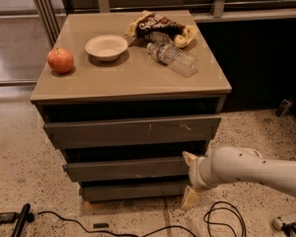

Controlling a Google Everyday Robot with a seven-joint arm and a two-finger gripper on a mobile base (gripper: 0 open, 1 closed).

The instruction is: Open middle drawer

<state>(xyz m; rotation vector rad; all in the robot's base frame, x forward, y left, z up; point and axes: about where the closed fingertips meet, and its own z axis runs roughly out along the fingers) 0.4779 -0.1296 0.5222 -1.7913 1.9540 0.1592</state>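
Note:
The middle drawer [123, 169] is a plain grey-brown slanted front, between the wider top front with pale scratches [133, 131] and the shortest bottom front [130, 190]. All three fronts look pushed in. My gripper [187, 179] comes in from the right on a white arm [251, 169]. It is at the right end of the middle drawer. One pale finger [189, 157] is at the drawer's upper edge, the other [190, 198] is down by the bottom front. The fingers are spread open with nothing in them.
The cabinet top [138, 75] carries an apple [60, 60], a white bowl [106, 47], a chip bag [160, 27] and a lying water bottle [171, 59]. Black cables [222, 218] lie on the speckled floor in front. A railing [44, 14] stands behind left.

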